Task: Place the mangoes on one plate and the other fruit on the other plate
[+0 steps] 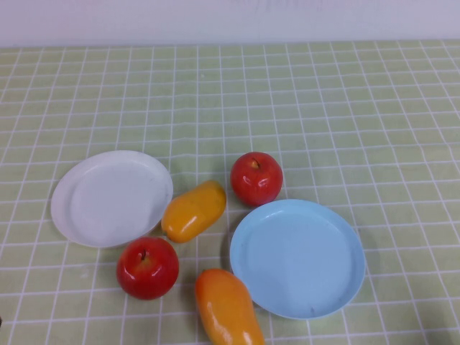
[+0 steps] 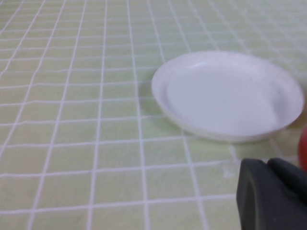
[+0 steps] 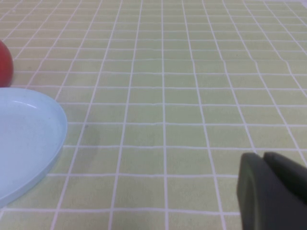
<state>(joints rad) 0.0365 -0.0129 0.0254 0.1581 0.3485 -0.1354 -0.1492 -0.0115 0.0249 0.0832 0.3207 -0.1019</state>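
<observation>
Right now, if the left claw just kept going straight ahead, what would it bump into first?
Probably the white plate, which lies ahead of the left claw in its own camera. Only bare checkered tablecloth shows between them, though depth is hard to judge.

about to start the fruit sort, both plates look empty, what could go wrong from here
The mango touching the white plate may shove it when gripped. The round apples could roll. The other mango lies at the view's near edge. The left gripper and right gripper show only partly.

Round white shallow plate [image 1: 111, 198] sits left, round light blue plate [image 1: 297, 257] right; two elongated orange-yellow mangoes [image 1: 193, 210] and two round red apples [image 1: 256, 178] lie between them (none on either plate). Left gripper [image 2: 273, 196] sits near the white plate, right gripper [image 3: 271, 191] near the blue.
</observation>
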